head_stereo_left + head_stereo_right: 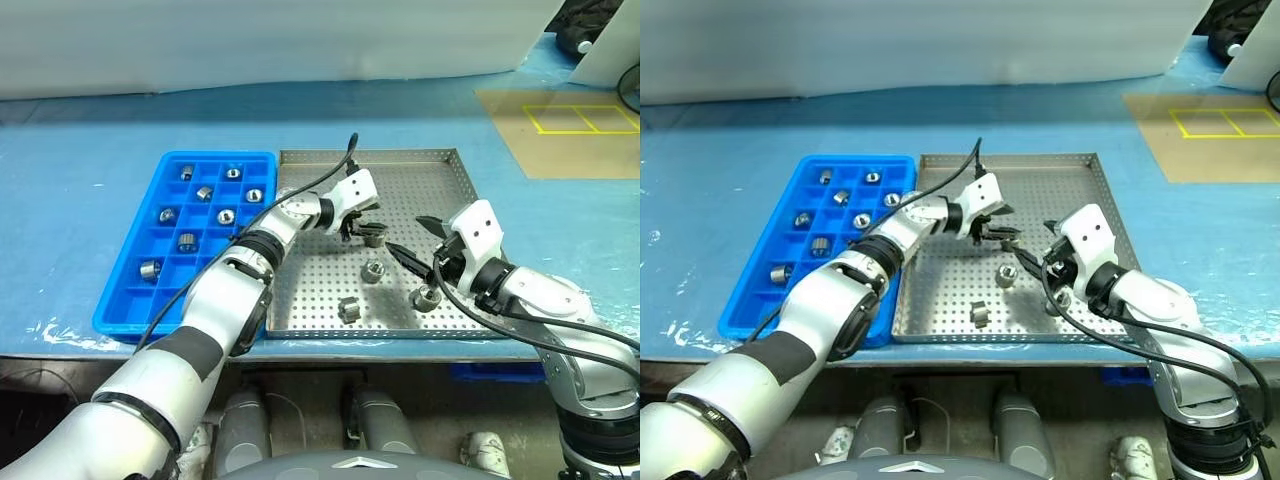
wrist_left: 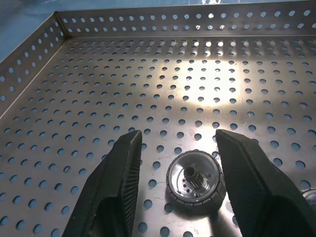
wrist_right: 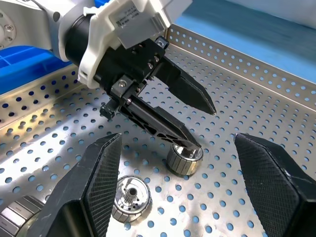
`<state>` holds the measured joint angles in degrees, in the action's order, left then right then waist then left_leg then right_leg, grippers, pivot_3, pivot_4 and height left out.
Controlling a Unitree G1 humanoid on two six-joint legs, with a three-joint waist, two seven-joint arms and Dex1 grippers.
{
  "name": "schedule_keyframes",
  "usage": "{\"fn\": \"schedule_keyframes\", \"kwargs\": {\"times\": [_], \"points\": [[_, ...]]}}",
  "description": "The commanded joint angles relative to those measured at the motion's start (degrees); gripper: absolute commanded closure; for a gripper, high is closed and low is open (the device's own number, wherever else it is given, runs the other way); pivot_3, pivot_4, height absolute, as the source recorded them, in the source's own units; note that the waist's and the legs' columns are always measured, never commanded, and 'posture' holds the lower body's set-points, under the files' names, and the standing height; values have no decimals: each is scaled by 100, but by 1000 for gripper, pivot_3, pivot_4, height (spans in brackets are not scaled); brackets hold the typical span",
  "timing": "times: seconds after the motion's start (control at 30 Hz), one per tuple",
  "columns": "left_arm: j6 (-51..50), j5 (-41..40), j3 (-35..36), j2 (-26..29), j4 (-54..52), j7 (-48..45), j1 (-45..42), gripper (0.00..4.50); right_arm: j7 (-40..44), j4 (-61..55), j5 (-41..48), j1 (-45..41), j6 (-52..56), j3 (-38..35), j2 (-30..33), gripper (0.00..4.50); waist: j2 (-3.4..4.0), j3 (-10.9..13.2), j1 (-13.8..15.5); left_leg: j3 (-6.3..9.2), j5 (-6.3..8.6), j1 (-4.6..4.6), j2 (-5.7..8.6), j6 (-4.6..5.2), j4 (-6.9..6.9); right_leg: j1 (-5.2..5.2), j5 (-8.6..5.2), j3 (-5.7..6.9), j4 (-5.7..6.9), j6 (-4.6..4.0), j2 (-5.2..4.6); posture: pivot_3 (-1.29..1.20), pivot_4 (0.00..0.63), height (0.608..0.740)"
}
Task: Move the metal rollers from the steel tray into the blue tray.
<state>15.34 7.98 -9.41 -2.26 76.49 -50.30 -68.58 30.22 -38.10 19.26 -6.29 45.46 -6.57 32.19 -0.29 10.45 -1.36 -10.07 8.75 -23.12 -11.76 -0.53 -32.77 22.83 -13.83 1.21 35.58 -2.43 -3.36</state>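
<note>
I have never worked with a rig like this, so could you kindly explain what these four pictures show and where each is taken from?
It is a two-armed humanoid robot. The two wide pictures come from cameras on its head; the two close ones from its wrists. On the blue table lie a steel tray with four metal rollers and a blue tray already holding eight. The left gripper stands open around one roller, not yet closed on it. The right gripper is wide open and holds nothing.
</note>
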Motion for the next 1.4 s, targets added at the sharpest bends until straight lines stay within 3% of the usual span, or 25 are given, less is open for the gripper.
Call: {"fn": "schedule_keyframes", "kwargs": {"times": [0.03,0.53,0.63,0.73,0.83,1.2,1.4], "points": [[-128,105,33,-82,18,153,97,2002,-112,-348,72,36,9,-193,81,783,0,0,-42,0,0,0,0,0,0,0,0,0,0,0,0,-618,150,740],[-589,573,-69,-247,111,998,388,2002,-305,-464,137,175,76,-248,227,783,17,-10,-154,1,9,3,1,15,-2,-18,2,1,-27,4,-1,-640,150,740],[-586,573,-56,-223,102,742,429,2569,-323,-436,147,134,74,-219,244,783,23,-14,-162,2,3,2,0,36,1,-25,3,3,-41,6,-2,-640,150,740],[-569,624,-62,-198,94,882,425,3519,-331,-424,149,142,57,-217,262,783,24,-15,-176,2,8,5,-2,46,1,-38,6,3,-59,11,-5,-637,150,740],[-571,500,87,-164,87,734,388,3649,-335,-393,129,139,30,-179,272,783,25,-15,-219,2,12,6,-1,53,0,-47,11,3,-73,19,-12,-629,150,740],[-354,490,200,-40,28,874,280,3649,-286,-253,83,39,-54,8,286,783,25,-14,-262,4,18,4,1,62,0,-46,13,3,-81,21,-18,-604,150,740],[-318,-497,1081,269,-241,-346,-277,3649,-206,-157,155,-146,-80,67,271,783,26,-13,-252,4,18,-3,1,62,4,-37,13,3,-81,21,-17,-563,150,740]]}}
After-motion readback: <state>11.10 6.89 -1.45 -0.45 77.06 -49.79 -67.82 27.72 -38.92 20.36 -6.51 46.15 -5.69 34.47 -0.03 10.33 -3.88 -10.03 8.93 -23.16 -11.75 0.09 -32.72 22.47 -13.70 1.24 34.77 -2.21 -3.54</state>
